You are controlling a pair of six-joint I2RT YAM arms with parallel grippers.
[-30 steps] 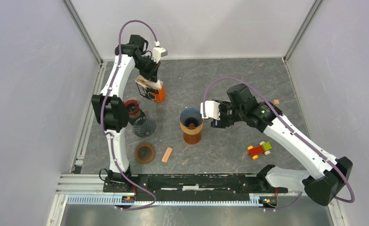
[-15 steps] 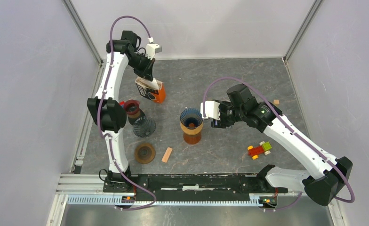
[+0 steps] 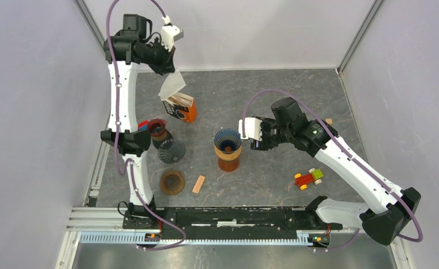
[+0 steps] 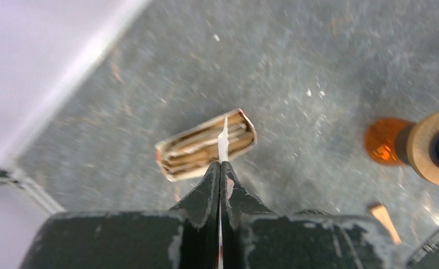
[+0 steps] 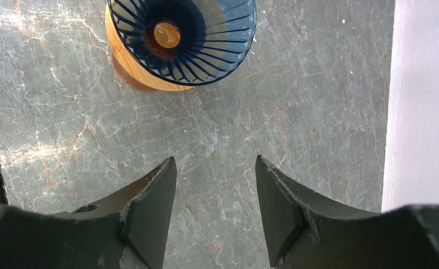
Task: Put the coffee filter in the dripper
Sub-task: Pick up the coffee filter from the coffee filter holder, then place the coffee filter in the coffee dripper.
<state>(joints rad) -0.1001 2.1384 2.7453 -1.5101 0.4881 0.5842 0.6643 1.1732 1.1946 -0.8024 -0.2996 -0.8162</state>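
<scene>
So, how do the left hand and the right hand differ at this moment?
The left hand is shut on a white coffee filter; the right hand is open and empty. The left hand hangs above the filter box; the right hand is beside the blue dripper. Both have dark fingers.

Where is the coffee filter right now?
In the top view the coffee filter hangs pinched in the fingers of the left gripper at the far left, above the open filter box, well left of the blue dripper.
</scene>
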